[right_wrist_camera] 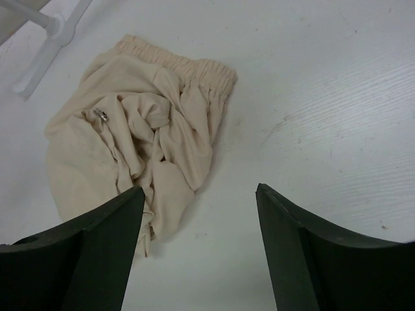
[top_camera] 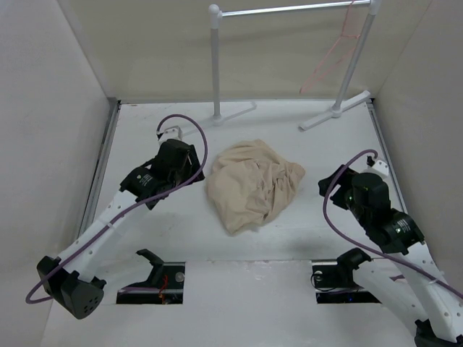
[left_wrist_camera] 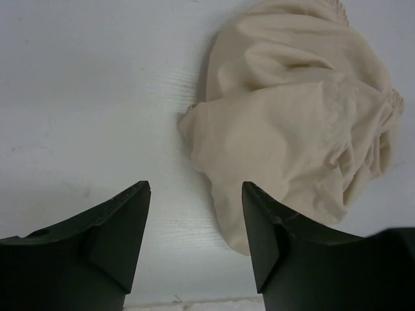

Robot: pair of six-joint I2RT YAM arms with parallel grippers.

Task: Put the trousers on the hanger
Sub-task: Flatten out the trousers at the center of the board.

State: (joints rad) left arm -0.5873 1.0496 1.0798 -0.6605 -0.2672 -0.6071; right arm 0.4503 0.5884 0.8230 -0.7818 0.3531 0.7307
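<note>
Near edge first: the left jaws stand partly open, gripping nothing, with the crumpled beige trousers (top_camera: 253,184) just ahead and to their right. The right jaws gape, empty too, with the cloth ahead to their left. The heap lies mid-surface (top_camera: 304,238) between both arms. Far back, the pink wire hanger (top_camera: 334,52) hangs on the white garment rack (top_camera: 215,65), near its right post.

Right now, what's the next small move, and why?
Probably reach the right gripper forward onto the elastic waistband and close on it. The trousers lie crumpled between the arms, this gripper and the left gripper are both open and empty, and the waistband is the one clear edge. The hanger hangs on the rack.
</note>
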